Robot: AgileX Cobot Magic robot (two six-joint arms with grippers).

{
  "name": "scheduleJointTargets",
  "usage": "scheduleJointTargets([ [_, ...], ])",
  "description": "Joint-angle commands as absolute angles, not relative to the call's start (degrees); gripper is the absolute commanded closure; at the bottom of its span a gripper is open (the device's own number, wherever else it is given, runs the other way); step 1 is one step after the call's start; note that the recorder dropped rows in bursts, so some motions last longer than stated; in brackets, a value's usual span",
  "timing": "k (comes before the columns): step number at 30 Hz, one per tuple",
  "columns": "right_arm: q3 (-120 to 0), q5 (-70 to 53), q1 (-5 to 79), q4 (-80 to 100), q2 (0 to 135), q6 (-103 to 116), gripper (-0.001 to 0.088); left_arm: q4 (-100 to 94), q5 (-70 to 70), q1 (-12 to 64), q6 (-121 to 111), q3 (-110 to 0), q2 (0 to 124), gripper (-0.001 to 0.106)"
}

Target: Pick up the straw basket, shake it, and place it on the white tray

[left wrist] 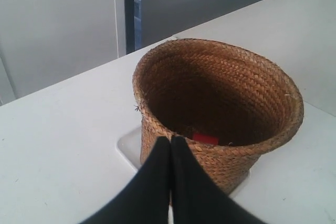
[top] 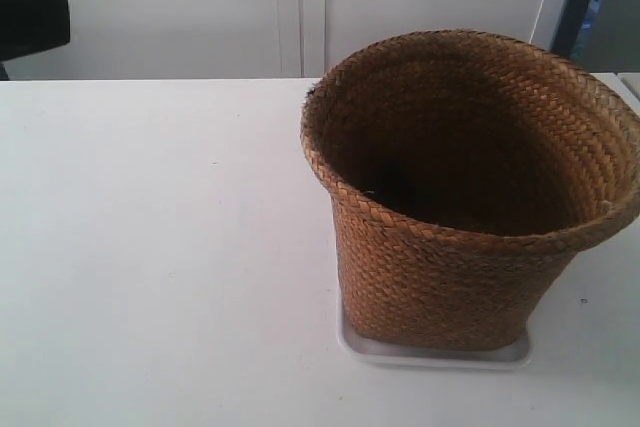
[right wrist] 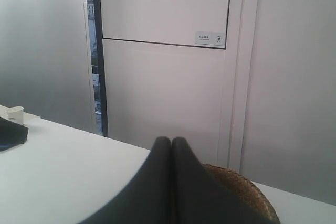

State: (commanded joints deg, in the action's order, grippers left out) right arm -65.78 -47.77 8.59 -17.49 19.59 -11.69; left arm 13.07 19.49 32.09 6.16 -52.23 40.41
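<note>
Table is the largest thing, a wide white surface that fills most of the exterior view. On it, toward the right of that view, stands the straw basket, upright, its flared rim open upward and its narrower base resting in the white tray; only a thin edge of the tray shows around the base. So the basket is on the tray, and I judge the placing step to be done; whether the lifting and shaking are done, these pictures cannot say. The left gripper hangs low outside the basket's side wall, its two black fingers pressed together with nothing between them; whether it touches the straw I cannot tell. The right gripper is pressed together and empty too, with only a part of the rim showing beyond it. Inside the basket a small red patch is seen; what it is I cannot tell. The next move, I think, calls only for taking both arms away without catching the rim
</note>
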Motion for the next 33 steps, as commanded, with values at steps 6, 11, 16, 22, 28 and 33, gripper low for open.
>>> scheduleJointTargets([
  [6,-65.8,-47.9,8.6,-17.5,19.6,-11.7,0.0868,3.7,20.4,31.3,6.2,-48.9,32.3,0.105],
  [11,-65.8,-48.0,8.6,-17.5,19.6,-11.7,0.0868,1.0,21.5,18.2,6.2,-43.5,21.9,0.105],
  [16,-65.8,-48.0,8.6,-17.5,19.6,-11.7,0.0868,0.0,18.7,11.4,6.2,-36.5,15.9,0.105],
  [22,-65.8,-48.2,8.6,-17.5,19.6,-11.7,0.0868,-2.3,14.0,8.1,6.5,-24.7,8.8,0.105],
  [28,-65.8,-48.2,8.6,-17.5,19.6,-11.7,0.0868,-2.1,12.4,7.4,7.8,-16.2,2.2,0.105],
  [33,-65.8,-48.2,8.6,-17.5,19.6,-11.7,0.0868,0.0,9.6,7.4,7.3,-10.2,0.0,0.105],
])
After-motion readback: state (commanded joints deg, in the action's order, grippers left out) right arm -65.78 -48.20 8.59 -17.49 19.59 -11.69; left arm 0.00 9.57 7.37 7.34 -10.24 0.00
